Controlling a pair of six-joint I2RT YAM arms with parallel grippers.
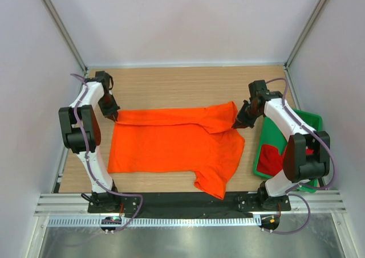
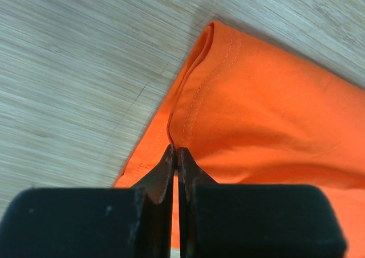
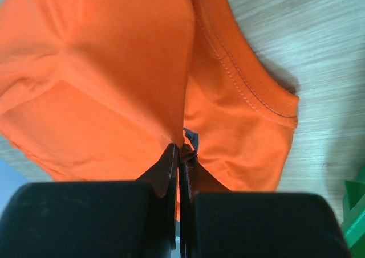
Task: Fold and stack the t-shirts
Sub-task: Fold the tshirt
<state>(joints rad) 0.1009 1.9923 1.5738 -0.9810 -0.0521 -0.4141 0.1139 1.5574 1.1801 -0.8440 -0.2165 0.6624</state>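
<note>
Orange t-shirt [image 1: 171, 141]: spread flat mid-bench, one sleeve trailing toward 6 o'clock at the near edge. Red t-shirt [image 1: 272, 160]: bunched in the green tray [image 1: 312, 121] at 4 o'clock, well apart from both grippers, not yet folded. Left gripper [image 1: 114, 117]: at the orange shirt's 10 o'clock corner, clamped on a doubled, stitched hem. Right gripper [image 1: 238, 124]: at the shirt's 2 o'clock, closed on a pinch of cloth beside the far sleeve. Bench [image 1: 171, 87]: bare wood at 12 o'clock. Handling note, by judgement: a lengthwise fold looks to be in hand. Lay both corners down about here, cloth taut between them, and release partway across the shirt.
</note>
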